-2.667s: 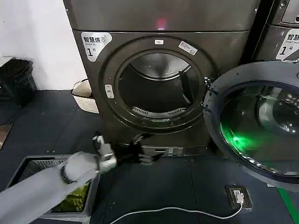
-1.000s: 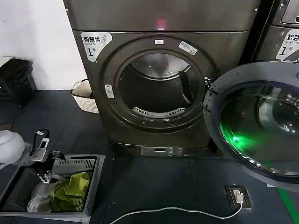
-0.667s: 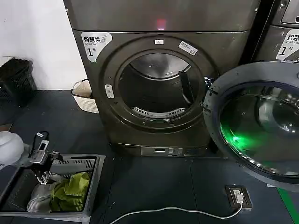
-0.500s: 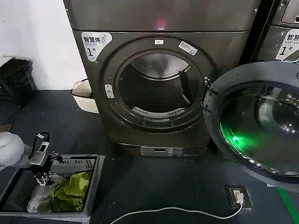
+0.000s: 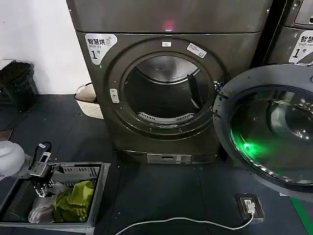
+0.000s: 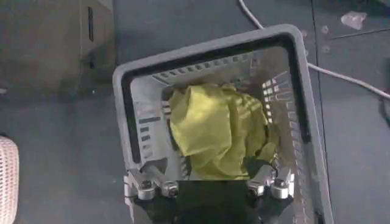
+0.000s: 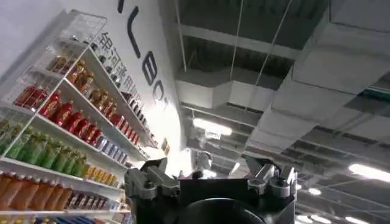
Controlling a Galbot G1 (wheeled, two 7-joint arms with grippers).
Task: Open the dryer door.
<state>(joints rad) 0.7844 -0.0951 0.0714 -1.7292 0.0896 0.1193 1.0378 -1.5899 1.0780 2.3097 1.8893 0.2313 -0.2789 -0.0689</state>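
Observation:
The bronze-grey dryer (image 5: 166,19), labelled "1", stands straight ahead with its drum opening (image 5: 166,93) exposed. The dryer door (image 5: 230,88) is swung fully open to the right, its grey inner side and dark glass facing me with a green glint. My left gripper (image 5: 41,178) hangs low at the left over a grey basket (image 5: 100,196), far from the door. In the left wrist view this left gripper (image 6: 210,176) is open above a yellow-green cloth (image 6: 213,128). In the right wrist view my right gripper (image 7: 210,173) points up at the ceiling, open and empty.
A white cable (image 5: 186,220) runs across the dark floor to a floor socket (image 5: 249,205). A wicker basket (image 5: 88,100) sits left of the dryer and a black crate (image 5: 17,83) farther left. A second similar machine (image 5: 296,29) stands behind the open door.
My left arm has pulled back from the floor in front of the dryer to the lower left, over the basket, drifting slightly left lately. The door has stayed open.

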